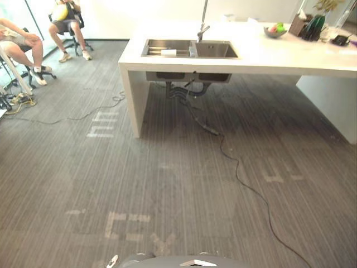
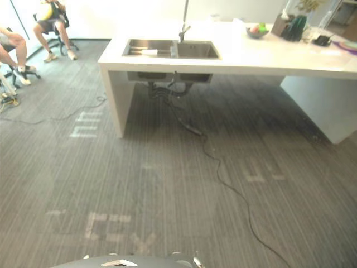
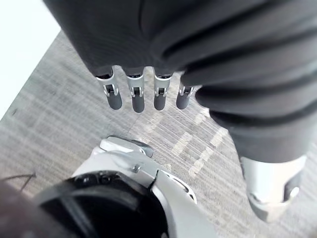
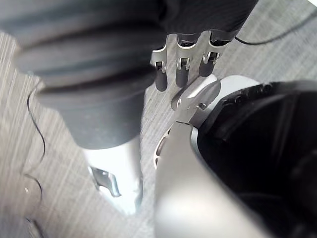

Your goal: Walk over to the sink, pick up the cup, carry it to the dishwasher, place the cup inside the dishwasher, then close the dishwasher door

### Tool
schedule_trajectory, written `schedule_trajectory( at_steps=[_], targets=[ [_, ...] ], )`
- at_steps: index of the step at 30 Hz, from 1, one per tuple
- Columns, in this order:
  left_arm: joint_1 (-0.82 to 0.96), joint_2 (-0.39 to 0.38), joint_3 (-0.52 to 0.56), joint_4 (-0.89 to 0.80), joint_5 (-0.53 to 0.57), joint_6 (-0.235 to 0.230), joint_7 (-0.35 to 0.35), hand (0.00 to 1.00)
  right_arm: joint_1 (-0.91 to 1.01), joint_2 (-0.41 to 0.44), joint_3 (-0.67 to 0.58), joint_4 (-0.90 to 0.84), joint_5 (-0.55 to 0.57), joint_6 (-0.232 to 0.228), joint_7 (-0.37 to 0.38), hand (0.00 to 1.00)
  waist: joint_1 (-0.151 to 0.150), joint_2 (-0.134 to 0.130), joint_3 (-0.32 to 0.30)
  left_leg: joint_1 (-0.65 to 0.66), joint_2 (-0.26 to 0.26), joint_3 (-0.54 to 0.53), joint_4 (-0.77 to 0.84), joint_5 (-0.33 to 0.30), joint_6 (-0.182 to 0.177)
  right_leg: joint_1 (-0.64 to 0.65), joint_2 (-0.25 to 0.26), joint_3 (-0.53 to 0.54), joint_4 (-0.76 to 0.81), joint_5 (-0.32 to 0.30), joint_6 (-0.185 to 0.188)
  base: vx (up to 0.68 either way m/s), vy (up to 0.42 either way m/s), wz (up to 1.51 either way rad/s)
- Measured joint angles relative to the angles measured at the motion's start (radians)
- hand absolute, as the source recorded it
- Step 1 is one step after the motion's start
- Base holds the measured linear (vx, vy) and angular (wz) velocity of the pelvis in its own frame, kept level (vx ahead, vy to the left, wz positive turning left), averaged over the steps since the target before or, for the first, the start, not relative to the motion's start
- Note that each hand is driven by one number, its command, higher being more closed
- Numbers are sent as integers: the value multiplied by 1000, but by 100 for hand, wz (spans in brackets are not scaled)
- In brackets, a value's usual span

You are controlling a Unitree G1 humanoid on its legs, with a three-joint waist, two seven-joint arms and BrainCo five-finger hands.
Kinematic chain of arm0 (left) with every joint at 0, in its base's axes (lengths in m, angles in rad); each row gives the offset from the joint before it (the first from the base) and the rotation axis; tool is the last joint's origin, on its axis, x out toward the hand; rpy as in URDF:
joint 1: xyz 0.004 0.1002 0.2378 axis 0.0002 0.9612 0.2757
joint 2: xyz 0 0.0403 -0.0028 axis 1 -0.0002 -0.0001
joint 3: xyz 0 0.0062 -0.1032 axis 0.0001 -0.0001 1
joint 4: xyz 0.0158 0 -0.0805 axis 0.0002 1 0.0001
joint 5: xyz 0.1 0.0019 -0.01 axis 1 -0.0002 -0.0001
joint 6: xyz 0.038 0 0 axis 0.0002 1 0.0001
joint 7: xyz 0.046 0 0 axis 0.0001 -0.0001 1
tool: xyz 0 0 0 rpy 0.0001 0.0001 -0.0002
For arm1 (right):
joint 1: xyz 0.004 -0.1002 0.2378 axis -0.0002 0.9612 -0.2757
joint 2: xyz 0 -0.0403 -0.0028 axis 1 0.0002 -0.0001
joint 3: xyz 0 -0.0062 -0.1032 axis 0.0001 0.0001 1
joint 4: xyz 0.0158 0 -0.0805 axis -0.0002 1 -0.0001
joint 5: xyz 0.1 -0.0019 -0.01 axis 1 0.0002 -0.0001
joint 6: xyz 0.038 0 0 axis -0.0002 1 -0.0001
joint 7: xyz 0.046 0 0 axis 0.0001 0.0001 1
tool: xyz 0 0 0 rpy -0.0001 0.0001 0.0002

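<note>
The sink [image 1: 217,50] sat in the table [image 1: 279,56] at upper centre, well ahead across the floor [image 1: 167,184]; the cup [image 1: 168,52], if that pale shape was it, lay in the left basin; left hand [image 3: 137,96] and right hand [image 4: 181,72] hung loose-fingered, empty, neither nearer.

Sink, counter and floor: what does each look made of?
Sink: metal, probably stainless steel, with a brushed grey surface and dull reflections. Counter: a smooth white slab with a soft sheen. It could be stone, solid surface or laminate, which cannot be told. Floor: likely grey carpet, with fine ribbed lines and no shine.
</note>
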Motion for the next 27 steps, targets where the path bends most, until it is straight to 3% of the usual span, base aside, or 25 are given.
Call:
schedule_trajectory(
  at_steps=[2, 5, 9, 11, 17, 22, 27],
  targets=[
    [-11, -26, 58, 1, -24, -2, -33, 0, -9, 5, -20, -2, -23, -11, 6, 0, 9, 16, 25, 30, 12, 63, -60, 28, -8, 35, 13, -3, -96, 54, 4, 47, 37, -21],
    [-13, -28, 63, 3, -41, 4, -67, 0, -5, 6, -18, -20, -75, -27, 5, 0, 19, 17, 29, 55, 15, 88, -81, 41, -22, 71, 19, -14, -161, 88, 16, 74, 15, -24],
    [-26, -19, 50, 14, -3, -3, -105, 0, -4, 5, -8, -21, -66, -20, -18, 0, 18, 14, 28, 78, 15, 88, -91, 49, 1, 107, 28, -20, -202, 111, 30, 141, -5, -3],
    [-30, -8, 13, 21, -12, -32, -117, 0, -4, 3, 4, -21, -68, -18, -40, 0, 18, 11, 30, 82, 16, 87, -99, 52, -2, 110, 34, -25, -217, 130, 35, 124, -14, -9],
    [-38, -4, -30, 23, -85, -99, -137, 0, -9, -2, 21, -22, -97, -43, -35, 0, 17, 6, 45, 124, 13, 80, -101, 45, -20, 163, 33, -33, -235, 136, 40, 53, 0, 0],
    [-39, -5, -31, 17, -82, -107, -137, 0, -52, 3, 27, -27, -95, -84, 10, 0, 11, 6, 65, 129, 12, 67, -102, 44, -22, 169, 31, -47, -231, 131, 46, -51, -5, 6],
    [-43, -3, -30, 8, -53, -87, -139, 0, -66, 19, 26, -39, -127, -88, 48, 0, 13, 5, 65, 131, 12, 62, -107, 38, -30, 169, 32, -47, -235, 129, 44, -74, -4, -2]
  ],
)
